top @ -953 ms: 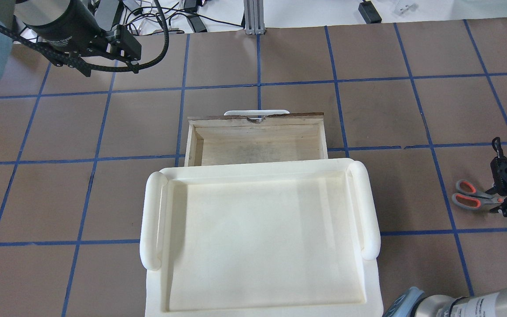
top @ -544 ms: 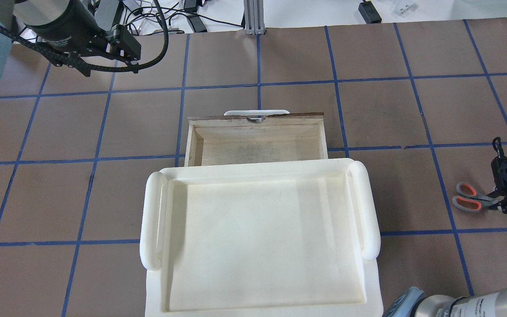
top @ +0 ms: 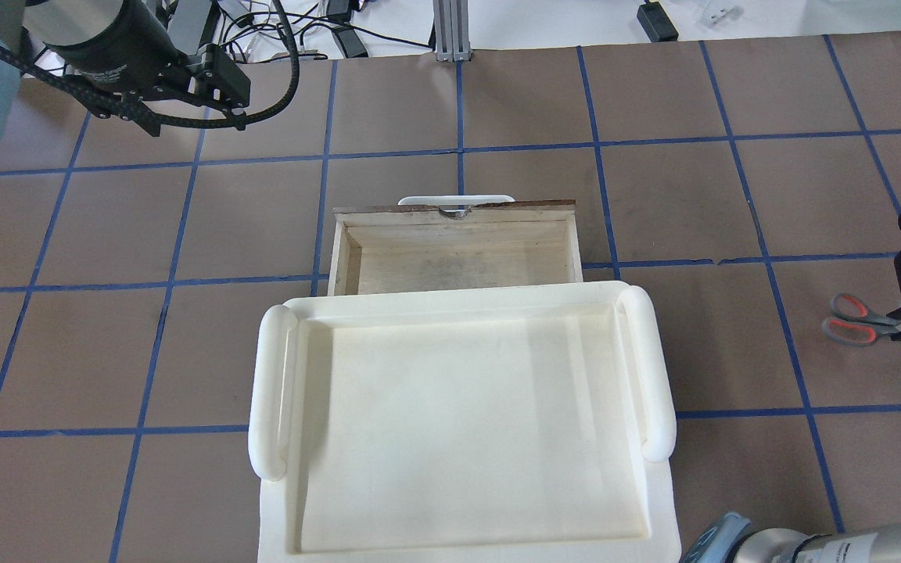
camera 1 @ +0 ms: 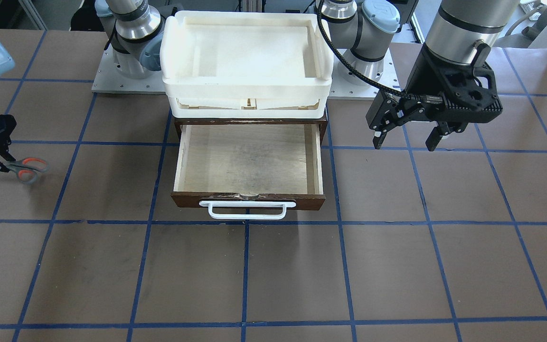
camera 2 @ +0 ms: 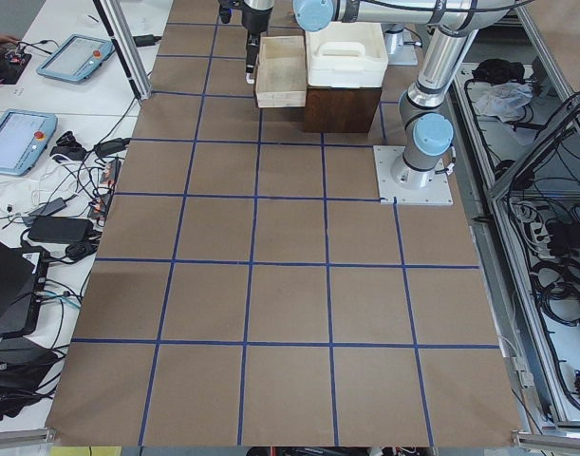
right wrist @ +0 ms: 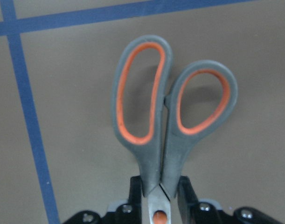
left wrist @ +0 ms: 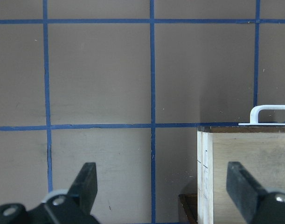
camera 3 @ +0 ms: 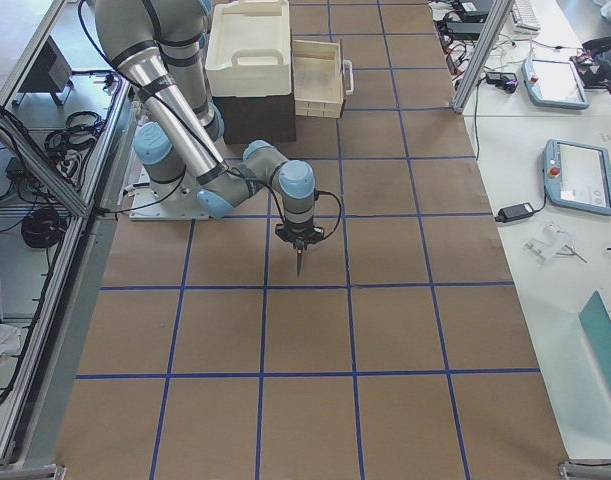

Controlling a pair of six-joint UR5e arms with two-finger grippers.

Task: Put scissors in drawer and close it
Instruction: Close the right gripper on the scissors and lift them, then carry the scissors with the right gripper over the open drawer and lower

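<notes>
- Plainly, the right gripper [right wrist: 160, 198] was clenched on the scissors [right wrist: 147, 158]. Its two fingers [right wrist: 135, 186] pressed in from either side on the grey shanks just by the pivot, with no gap showing between finger and shank.
- Both orange-lined loops [right wrist: 142, 39] stuck out beyond the fingertips, side by side and closed together. The blades ran back between the fingers and were hidden under the gripper body.
- Seen from overhead, the loops pointed away from the fingers toward the drawer's side of the table [top: 732, 352]. Whether the scissors touched the table or hung just clear of it could not be told.
- The drawer [camera 1: 319, 161] lay well apart from the right fingers. It was pulled open with its pale plywood floor in view, and the scissors were outside it.
- Its white handle [camera 1: 247, 212] was on the side away from the robot, and white trays [camera 1: 247, 81] were stacked over its back part.
- The left gripper [camera 1: 404, 143] was released. Its fingers [camera 1: 379, 137] stood wide apart, grasped nothing and touched nothing, and hung above the table beside the drawer.
- In the left wrist view the drawer's front corner lay ahead of the fingers, on the side of the finger at that view's right.
</notes>
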